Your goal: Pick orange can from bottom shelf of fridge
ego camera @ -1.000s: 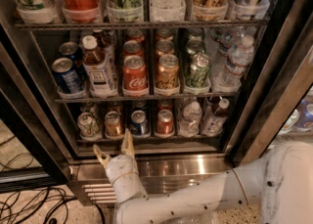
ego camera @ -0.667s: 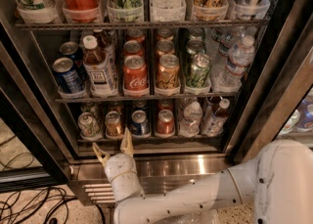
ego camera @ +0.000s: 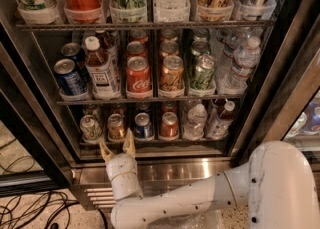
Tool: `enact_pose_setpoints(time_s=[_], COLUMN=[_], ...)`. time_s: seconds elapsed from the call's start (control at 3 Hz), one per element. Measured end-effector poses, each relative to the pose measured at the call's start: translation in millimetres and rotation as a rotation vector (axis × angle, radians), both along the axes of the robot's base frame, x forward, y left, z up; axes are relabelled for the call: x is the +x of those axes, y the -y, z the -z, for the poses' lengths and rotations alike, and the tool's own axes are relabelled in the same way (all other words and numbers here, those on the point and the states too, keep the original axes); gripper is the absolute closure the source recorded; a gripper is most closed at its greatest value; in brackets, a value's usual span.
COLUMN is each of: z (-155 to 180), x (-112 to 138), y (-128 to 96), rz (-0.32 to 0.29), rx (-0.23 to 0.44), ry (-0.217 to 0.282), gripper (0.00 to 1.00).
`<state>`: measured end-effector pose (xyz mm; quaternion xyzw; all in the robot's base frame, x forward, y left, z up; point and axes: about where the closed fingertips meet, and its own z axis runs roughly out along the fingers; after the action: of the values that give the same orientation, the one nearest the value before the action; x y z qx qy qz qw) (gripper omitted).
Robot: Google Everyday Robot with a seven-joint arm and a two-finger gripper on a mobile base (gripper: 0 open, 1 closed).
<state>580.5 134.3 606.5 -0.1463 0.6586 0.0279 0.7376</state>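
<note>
The fridge (ego camera: 200, 170) stands open with three racks of drinks. On the bottom shelf (ego camera: 155, 143) the small amber-orange can (ego camera: 116, 126) sits second from the left, between a pale green-silver can (ego camera: 90, 127) and a blue can (ego camera: 143, 125). A redder can (ego camera: 169, 124) is to the right of the blue one. My gripper (ego camera: 117, 147) is just below and in front of the orange can, at the shelf's front edge. It points up into the fridge, open and empty. Its tan fingertips (ego camera: 129, 142) stand apart and touch no can.
A water bottle and a brown drink bottle stand at the right of the bottom shelf. The middle rack (ego camera: 150, 99) of larger cans hangs close above. The black door frame (ego camera: 30, 123) runs down the left, the ribbed steel base lies under the gripper, and cables (ego camera: 30, 208) lie on the floor at the left.
The gripper has barely shifted, its left fingertip edging slightly up and right. The cans have not moved.
</note>
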Motion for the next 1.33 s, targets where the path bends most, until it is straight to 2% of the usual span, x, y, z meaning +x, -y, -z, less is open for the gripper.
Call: enact_pose_setpoints(time_s=[0.67,1.33], z=[1,6], x=[23,34], y=[2,-1], rz=[0.061,0.061], rx=[0.012,0.015], ry=[0.015,-0.007], gripper=[0.34,0.34])
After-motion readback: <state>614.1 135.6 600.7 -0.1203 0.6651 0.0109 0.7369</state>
